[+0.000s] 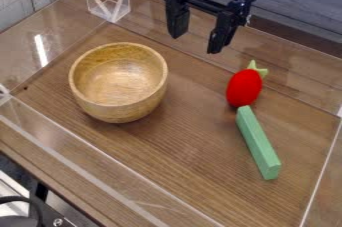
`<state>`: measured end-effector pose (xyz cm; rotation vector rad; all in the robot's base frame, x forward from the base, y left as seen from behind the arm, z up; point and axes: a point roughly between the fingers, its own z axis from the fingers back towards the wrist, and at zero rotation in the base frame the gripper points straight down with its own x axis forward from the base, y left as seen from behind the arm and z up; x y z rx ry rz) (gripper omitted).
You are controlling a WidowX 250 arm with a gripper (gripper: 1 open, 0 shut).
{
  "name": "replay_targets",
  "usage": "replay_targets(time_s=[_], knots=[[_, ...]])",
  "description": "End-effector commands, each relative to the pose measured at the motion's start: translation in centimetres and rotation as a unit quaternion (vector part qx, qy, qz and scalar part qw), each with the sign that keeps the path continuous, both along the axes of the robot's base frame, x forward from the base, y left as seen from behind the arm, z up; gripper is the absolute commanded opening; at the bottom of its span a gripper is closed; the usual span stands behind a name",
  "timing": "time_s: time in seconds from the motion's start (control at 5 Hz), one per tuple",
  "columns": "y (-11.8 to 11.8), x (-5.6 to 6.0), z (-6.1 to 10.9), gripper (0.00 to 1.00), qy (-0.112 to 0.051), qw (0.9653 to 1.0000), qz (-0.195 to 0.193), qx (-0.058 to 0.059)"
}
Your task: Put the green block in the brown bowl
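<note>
The green block (258, 142) is a long, flat, light green bar lying on the wooden table at the right, slanting from near the strawberry down toward the front. The brown bowl (119, 81) stands upright at the left centre with nothing inside it. My gripper (198, 29) hangs above the far middle of the table, its two black fingers (177, 16) spread apart and holding nothing. It is well behind the block and to the right of the bowl.
A red strawberry-shaped object (243, 87) with a green top sits just behind the block's far end, touching or nearly touching it. A clear plastic stand (107, 4) is at the back left. Low clear walls (321, 171) border the table.
</note>
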<state>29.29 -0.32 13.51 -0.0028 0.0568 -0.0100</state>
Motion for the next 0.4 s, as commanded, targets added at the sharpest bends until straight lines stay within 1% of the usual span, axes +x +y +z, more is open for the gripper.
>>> replay_targets(time_s=[0.0, 0.2], knots=[[-0.5, -0.9, -1.0, 1.0, 0.014, 0.9973, 0.073, -0.002], [-1.9, -1.6, -1.7, 1.0, 0.02, 0.9898, 0.141, -0.009]])
